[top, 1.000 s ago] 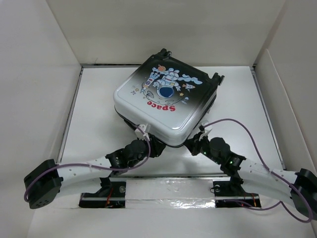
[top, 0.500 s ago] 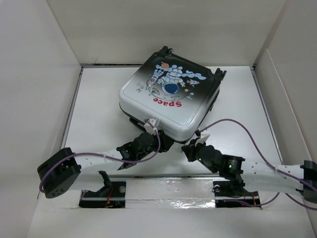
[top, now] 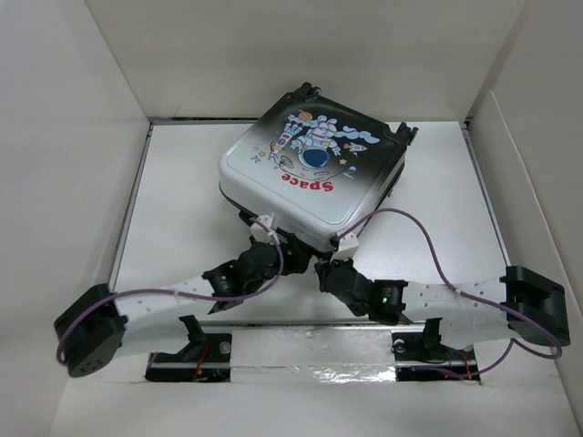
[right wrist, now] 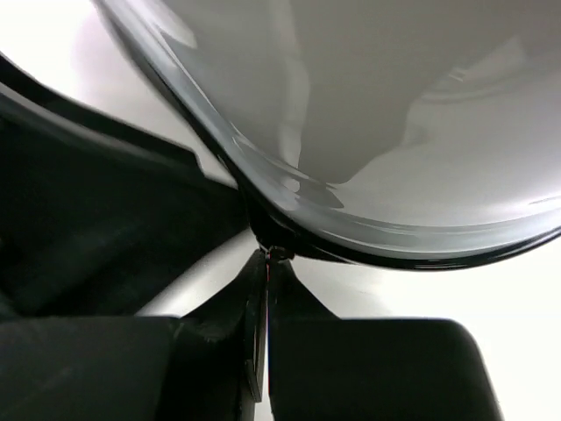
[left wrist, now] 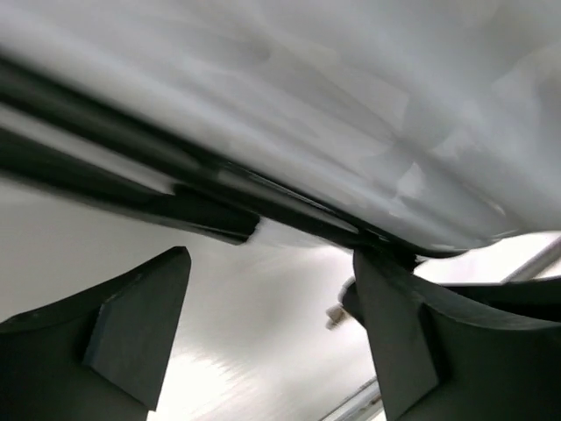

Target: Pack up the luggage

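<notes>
Table (top: 182, 182): white, with white walls on the left, right and far sides.

Luggage (top: 310, 187): it lies flat on the far middle of the table, turned at an angle. The printed shell faces up, with an astronaut picture and the red word "Space". The shell is black at the far side and white at the near side. Black wheels show at the far corners. A dark seam runs along the near edge.

Left arm (top: 155, 305): it reaches from the near left towards the near edge of the luggage, low over the table.

Right arm (top: 455, 305): it reaches from the near right towards the same near edge.

Left gripper (top: 273, 248): it is at the near edge of the luggage, left of the right gripper. In the wrist view the two fingers (left wrist: 131, 333) stand wide apart and nothing is between them. The white shell and dark seam pass just above the fingertips.

Right gripper (top: 323, 266): it is at the near corner of the luggage. In the wrist view the fingers (right wrist: 210, 324) are pressed together, with nothing seen between them. Their tips touch the dark rim under the shell.

Cables (top: 428, 246): purple, one loop over each arm.
</notes>
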{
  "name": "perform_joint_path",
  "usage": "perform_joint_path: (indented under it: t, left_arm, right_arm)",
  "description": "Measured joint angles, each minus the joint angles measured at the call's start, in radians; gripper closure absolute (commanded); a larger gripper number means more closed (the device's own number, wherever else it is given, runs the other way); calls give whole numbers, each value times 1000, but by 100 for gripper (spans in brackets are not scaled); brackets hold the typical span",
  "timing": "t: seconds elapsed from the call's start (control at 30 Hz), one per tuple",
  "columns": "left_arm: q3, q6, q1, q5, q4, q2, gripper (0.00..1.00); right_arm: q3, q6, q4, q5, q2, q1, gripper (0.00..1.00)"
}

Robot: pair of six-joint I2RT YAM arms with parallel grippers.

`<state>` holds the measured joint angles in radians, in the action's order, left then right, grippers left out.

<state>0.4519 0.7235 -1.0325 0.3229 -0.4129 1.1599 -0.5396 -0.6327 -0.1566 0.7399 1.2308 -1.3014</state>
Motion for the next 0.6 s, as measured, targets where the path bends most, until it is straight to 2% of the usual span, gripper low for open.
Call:
perform_joint_path:
  t: [0.13, 0.23, 0.3, 0.37, 0.47, 0.6]
  left_arm:
    - [-48, 11, 123, 93, 131, -283, 22]
    - [-47, 19, 315, 149, 146, -469, 24]
    - [-32, 32, 466, 144, 135, -519, 24]
    - [-3, 72, 619, 89, 106, -487, 25]
    - [37, 154, 814, -35, 36, -345, 26]
    - [89, 247, 940, -134, -4, -146, 26]
  right_arm:
    - [34, -15, -82, -84, -13, 1, 100]
    - [55, -30, -107, -114, -24, 4, 100]
    - [62, -37, -111, -126, -35, 4, 100]
    - [70, -40, -113, -136, -48, 4, 100]
    - [82, -44, -103, -151, -78, 4, 100]
    - [93, -45, -64, -171, -128, 4, 100]
